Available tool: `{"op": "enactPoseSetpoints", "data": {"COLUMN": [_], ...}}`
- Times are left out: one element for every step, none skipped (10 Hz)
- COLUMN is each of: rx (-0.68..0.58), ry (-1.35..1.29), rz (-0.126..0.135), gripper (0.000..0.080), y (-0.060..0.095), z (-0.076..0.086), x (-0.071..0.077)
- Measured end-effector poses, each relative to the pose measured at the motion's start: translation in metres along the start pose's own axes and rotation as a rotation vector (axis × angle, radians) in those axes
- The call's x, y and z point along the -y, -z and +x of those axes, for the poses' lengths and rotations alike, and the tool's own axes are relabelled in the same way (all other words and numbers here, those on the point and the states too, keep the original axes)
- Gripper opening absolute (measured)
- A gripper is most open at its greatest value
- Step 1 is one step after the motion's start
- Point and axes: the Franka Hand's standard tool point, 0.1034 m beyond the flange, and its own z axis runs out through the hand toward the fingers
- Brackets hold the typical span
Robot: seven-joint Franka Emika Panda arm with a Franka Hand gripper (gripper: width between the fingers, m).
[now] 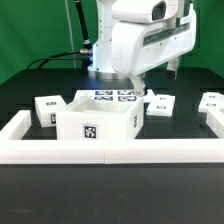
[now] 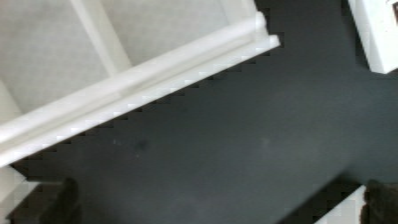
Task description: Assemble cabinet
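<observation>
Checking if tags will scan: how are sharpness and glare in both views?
Exterior view: even light, the tag on the cabinet legible, the white arm nearly washed out. Wrist view: soft and grainy, a white edge blurred close up, no tag showing.

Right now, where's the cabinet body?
In the exterior view, the cabinet body sits left of centre behind the front rail, a drawer block beside it on the view's left.

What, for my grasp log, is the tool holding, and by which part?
Nothing. The tool is open, with only bare table in its gap; the cabinet lies apart.
</observation>
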Motion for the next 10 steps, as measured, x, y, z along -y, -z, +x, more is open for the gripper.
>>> {"op": "enactPoseSetpoints", "data": {"rx": [-0.02, -0.031, -0.042, -0.054, -0.067, -0.067, -0.067, -0.067, -0.067, -0.065], "ry": [0.072, 0.134, 0.189, 0.235, 0.306, 0.313, 0.304, 0.304, 0.303, 0.315], "rz": [-0.022, -0.036, -0.053, -0.072, -0.097, -0.098, -0.095, -0.095, -0.094, -0.094], "gripper": [0.0797, 0.0797, 0.0797, 0.0797, 0.0797, 0.0797, 0.0797, 0.0797, 0.0797, 0.0797], "y": [-0.001, -0.002, -0.001, 0.001, 0.002, 0.0, -0.001, -0.001, -0.001, -0.002], "z": [-0.006, -0.013, -0.019, -0.023, -0.027, -0.032, -0.031, -0.031, -0.031, -0.033], "x": [0.0, 0.001, 0.001, -0.001, -0.003, -0.002, -0.001, -0.002, -0.002, -0.002]}}
